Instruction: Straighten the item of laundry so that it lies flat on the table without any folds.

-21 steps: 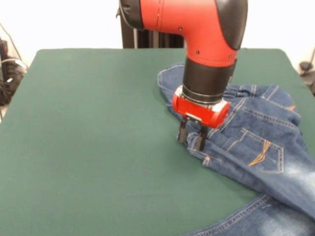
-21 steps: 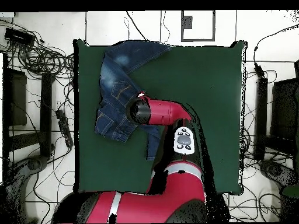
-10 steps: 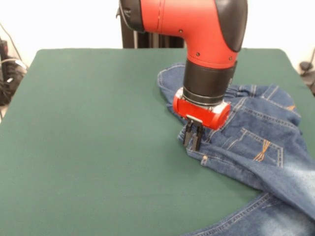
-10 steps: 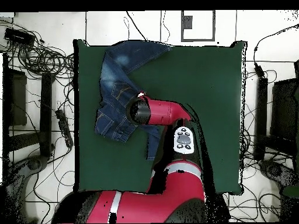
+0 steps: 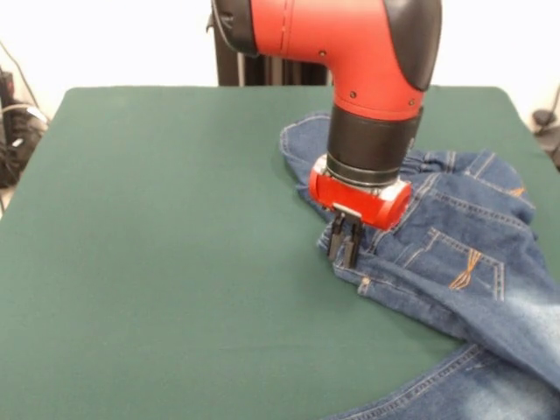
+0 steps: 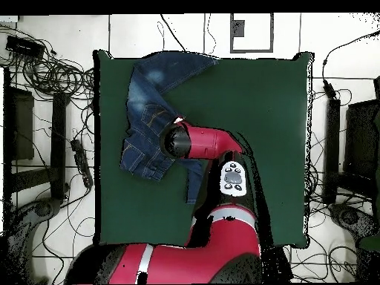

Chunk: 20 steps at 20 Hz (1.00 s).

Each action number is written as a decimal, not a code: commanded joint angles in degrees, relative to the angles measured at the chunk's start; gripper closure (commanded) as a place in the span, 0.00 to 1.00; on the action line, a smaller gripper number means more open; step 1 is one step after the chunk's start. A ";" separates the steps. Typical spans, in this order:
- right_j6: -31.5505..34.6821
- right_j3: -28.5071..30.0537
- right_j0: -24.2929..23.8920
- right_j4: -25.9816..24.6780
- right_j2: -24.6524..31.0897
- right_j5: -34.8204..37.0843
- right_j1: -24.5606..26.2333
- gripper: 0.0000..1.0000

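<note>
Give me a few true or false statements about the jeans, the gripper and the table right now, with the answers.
1. The gripper is shut on the jeans at their edge. True.
2. The jeans lie flat with no folds. False: they are bunched and folded over.
3. The jeans cover most of the table. False: most of the green top is bare.
4. In the front view, a back pocket with orange stitching shows. True.
</note>
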 commanded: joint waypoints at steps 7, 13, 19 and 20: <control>15.65 9.44 10.64 10.78 2.18 14.75 -14.12 1.00; 19.05 11.39 14.61 15.51 0.05 13.33 -14.91 1.00; 22.21 12.07 18.85 21.03 -1.73 11.00 -13.52 1.00; 22.32 12.45 19.05 22.21 -1.37 10.05 -13.12 1.00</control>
